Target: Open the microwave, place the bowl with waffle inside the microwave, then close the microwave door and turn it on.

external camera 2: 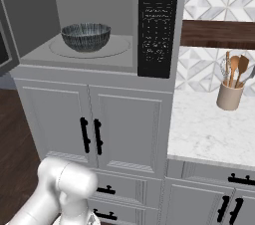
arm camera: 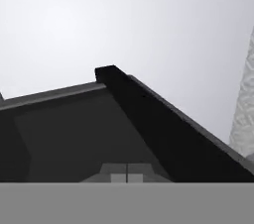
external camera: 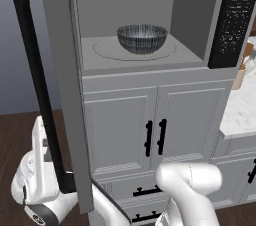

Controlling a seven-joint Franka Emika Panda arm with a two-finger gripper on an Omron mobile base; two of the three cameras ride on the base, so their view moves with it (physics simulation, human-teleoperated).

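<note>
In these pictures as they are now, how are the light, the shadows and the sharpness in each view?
Left base view: even, soft light, no glare; the bowl looks sharp inside the shaded microwave cavity. Right base view: equally flat light; no clear shadow lies on the counter beside the utensil holder. Hand view: the dark microwave door stands close against a pale, featureless background, its edges slightly soft.

microwave (external camera: pixel 150 65): 1 | microwave door (external camera: pixel 62 95), open: 1 | bowl (external camera: pixel 142 38) on turntable: 1 | utensil crock (external camera 2: pixel 229 95) on worktop (external camera 2: pixel 209 129): 1 | wooden utensils (external camera 2: pixel 238 69) in crock: about 3, exact count unclear
</note>
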